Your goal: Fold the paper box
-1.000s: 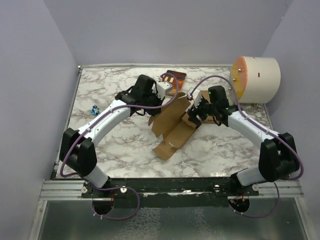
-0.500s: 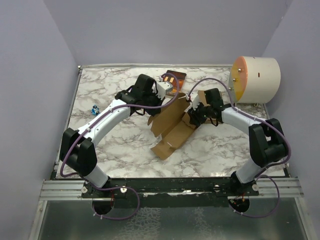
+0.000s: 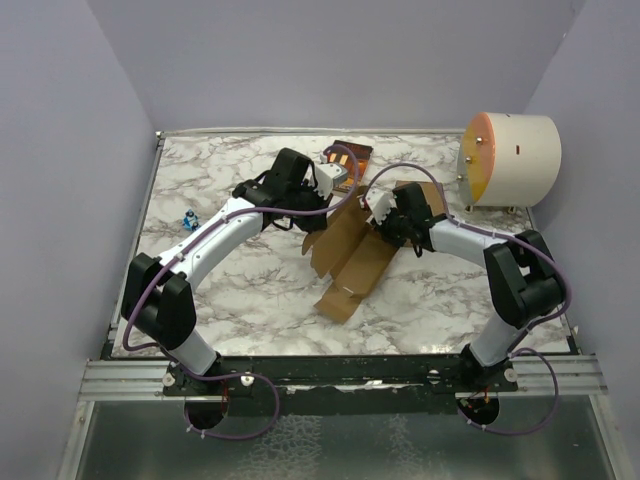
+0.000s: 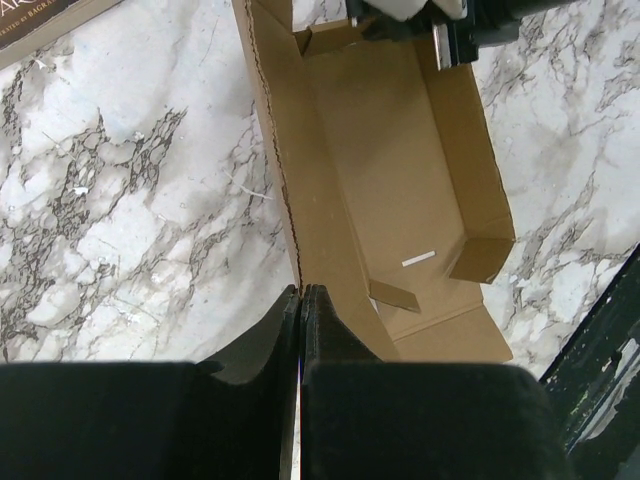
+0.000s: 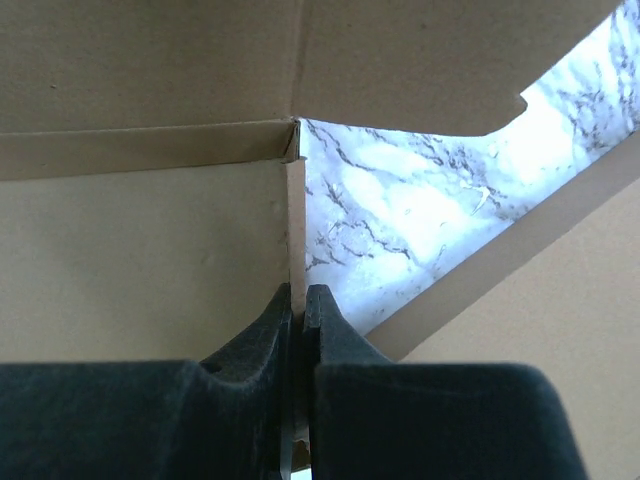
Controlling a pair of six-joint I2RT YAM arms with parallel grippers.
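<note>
Both jaws pinch edges of the paper box (image 3: 358,266), the right pair newly closed.

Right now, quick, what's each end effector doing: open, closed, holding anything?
Left end effector: closed on a wall of the paper box.
Right end effector: closed on a flap of it.

High rear overview of the table (image 3: 250,290); two close wrist views, both seemingly on the paper box (image 3: 355,265).

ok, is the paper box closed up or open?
Open, half-folded: the paper box shows its inner floor, side walls raised, end flaps unclosed, no lid over it.
</note>
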